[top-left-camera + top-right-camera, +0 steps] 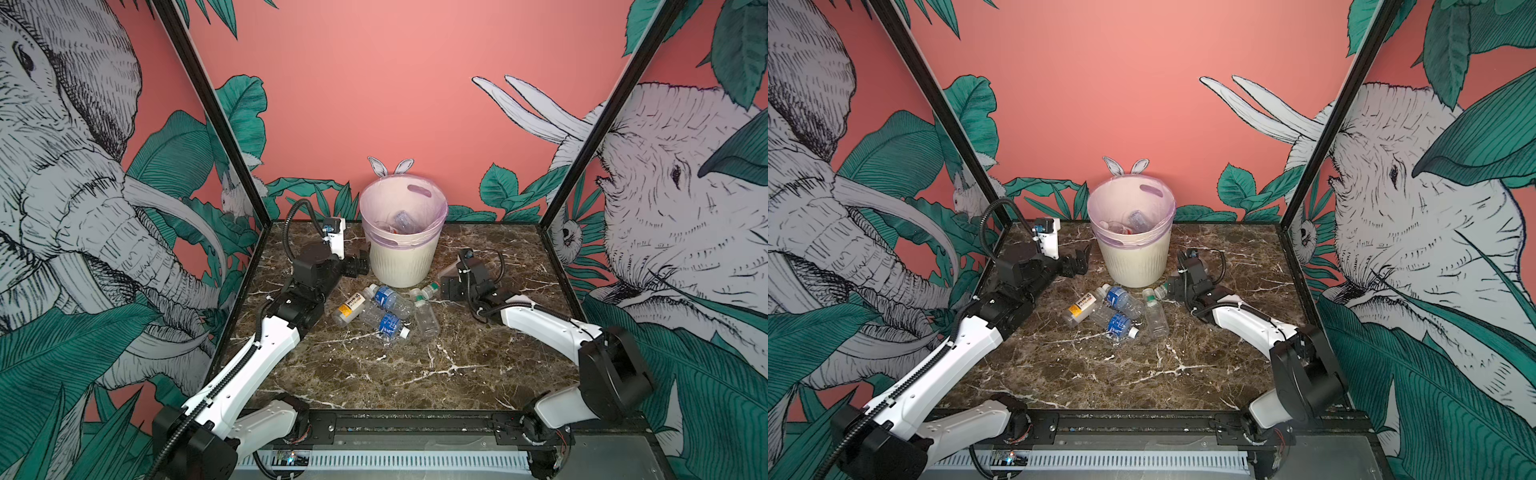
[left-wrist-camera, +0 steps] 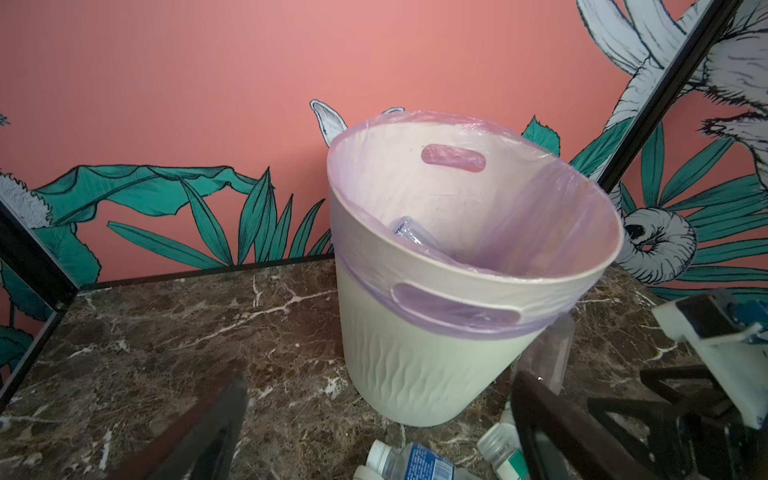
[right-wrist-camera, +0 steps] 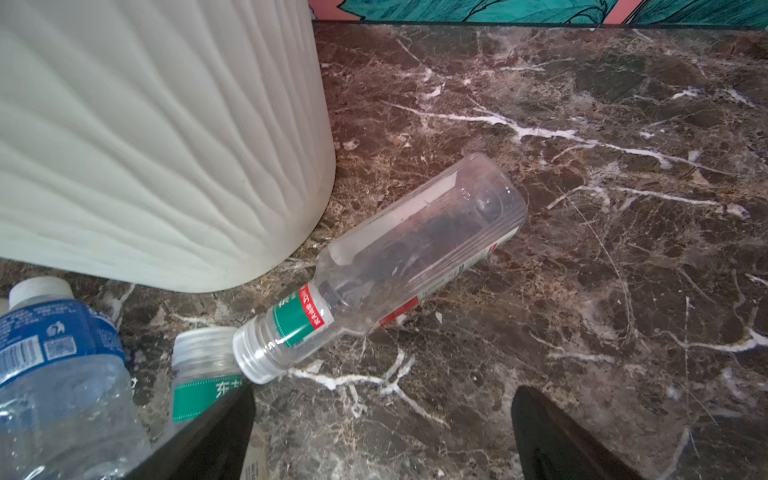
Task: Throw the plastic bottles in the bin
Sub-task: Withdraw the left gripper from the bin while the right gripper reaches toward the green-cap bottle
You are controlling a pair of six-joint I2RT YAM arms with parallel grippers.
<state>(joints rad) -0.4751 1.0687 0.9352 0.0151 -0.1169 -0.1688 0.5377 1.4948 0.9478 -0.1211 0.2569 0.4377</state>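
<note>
The cream ribbed bin (image 1: 401,262) (image 1: 1133,268) with a lilac liner stands at the back middle of the table, with bottles (image 1: 401,222) inside it. Several plastic bottles (image 1: 388,309) (image 1: 1117,309) lie in a cluster in front of it. My left gripper (image 1: 359,262) (image 2: 378,386) hangs open and empty beside the bin's (image 2: 415,374) left wall. My right gripper (image 1: 445,287) (image 3: 384,399) is open low over the table, right of the bin's (image 3: 145,145) base. A clear bottle with a green and red neck label (image 3: 407,257) lies just ahead of it, untouched.
In the right wrist view a blue-label bottle (image 3: 54,357) and a green-label bottle (image 3: 203,374) lie by one finger. Black frame posts (image 1: 232,137) (image 1: 582,149) and printed walls close in the marble table (image 1: 395,374) on three sides.
</note>
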